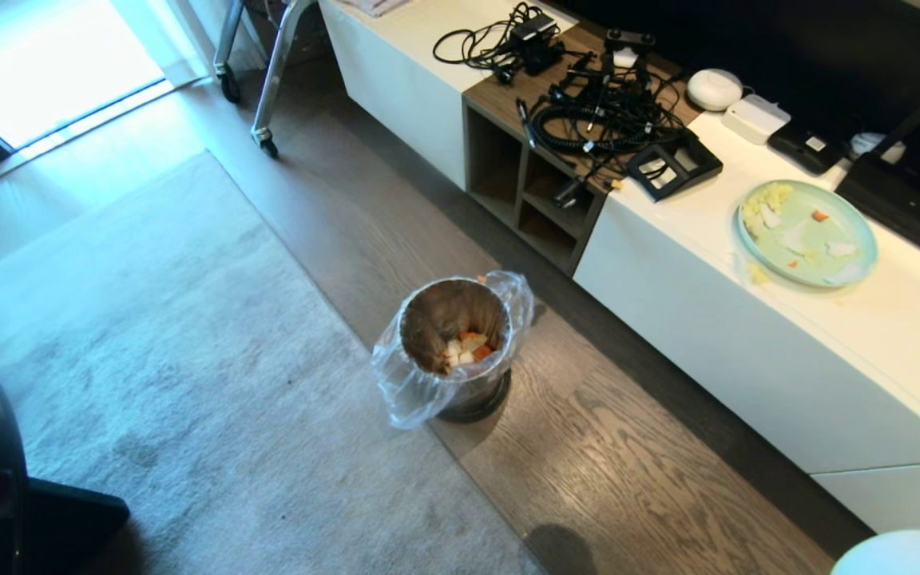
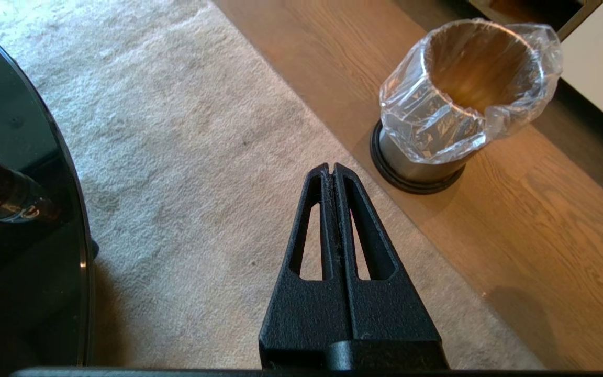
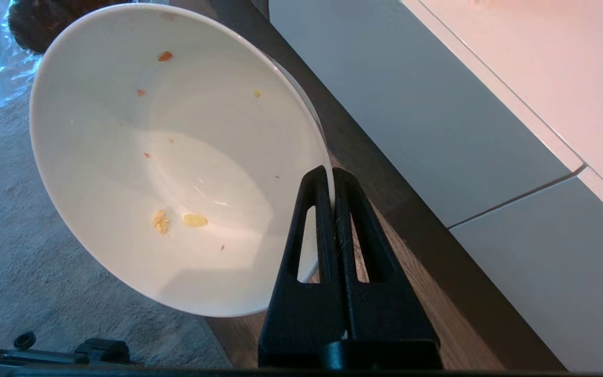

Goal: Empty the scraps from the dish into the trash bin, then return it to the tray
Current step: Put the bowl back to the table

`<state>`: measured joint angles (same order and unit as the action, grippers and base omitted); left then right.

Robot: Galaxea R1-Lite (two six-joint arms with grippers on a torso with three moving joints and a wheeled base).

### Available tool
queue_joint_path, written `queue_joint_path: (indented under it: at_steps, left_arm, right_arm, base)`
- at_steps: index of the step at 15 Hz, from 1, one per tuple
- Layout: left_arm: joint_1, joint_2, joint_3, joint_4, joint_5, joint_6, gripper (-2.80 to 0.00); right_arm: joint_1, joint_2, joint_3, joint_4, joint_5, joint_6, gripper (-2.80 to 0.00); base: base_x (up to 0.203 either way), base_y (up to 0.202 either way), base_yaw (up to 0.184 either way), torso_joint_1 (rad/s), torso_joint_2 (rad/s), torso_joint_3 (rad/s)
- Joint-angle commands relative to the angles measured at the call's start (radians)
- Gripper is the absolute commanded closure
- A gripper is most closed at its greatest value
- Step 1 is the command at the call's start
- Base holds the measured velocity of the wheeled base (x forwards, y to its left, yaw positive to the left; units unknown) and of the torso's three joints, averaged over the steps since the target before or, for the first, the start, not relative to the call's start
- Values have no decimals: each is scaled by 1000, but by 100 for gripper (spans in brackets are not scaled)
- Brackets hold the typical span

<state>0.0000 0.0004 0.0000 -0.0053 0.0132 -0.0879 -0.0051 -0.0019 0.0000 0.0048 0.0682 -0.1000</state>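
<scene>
The trash bin (image 1: 454, 351) stands on the wooden floor (image 1: 628, 479) at the edge of the grey rug (image 1: 188, 383), near the white bench (image 1: 787, 319) on the right. Its clear bag (image 1: 404, 383) is folded over the rim, and orange and pale scraps (image 1: 466, 349) lie at its bottom. On the bench, a flat pale green plate (image 1: 807, 233) carries more yellow, white and orange bits; farther left a tangle of black cables (image 1: 596, 112) lies on the wooden shelf unit.

Only the right wrist view shows the dish (image 3: 176, 157): the right pincer (image 3: 331, 178) is clamped on its rim, holding it tilted over the floor beside the bench. The bowl is nearly empty, with only a few small orange and yellow crumbs stuck inside. In the head view, only a white curve at the near right corner may be it.

The left wrist view shows the left pincer (image 2: 331, 170) with fingers pressed together, holding nothing, above the rug, the bin just beyond it. From there the bin's contents are hidden.
</scene>
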Motion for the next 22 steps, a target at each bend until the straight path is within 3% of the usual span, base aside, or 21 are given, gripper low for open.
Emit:
queue_joint_path:
  at_steps: [1,22]
  left_arm:
    - [0,0,0,-1,1,-1,0]
    - [0,0,0,-1,1,-1,0]
  right_arm:
    - [-1,2,0,0,1,-1,0]
    - [-1,2,0,0,1,-1,0]
  base:
    - [0,0,0,5,-1,199]
    - [0,0,0,2,2,201]
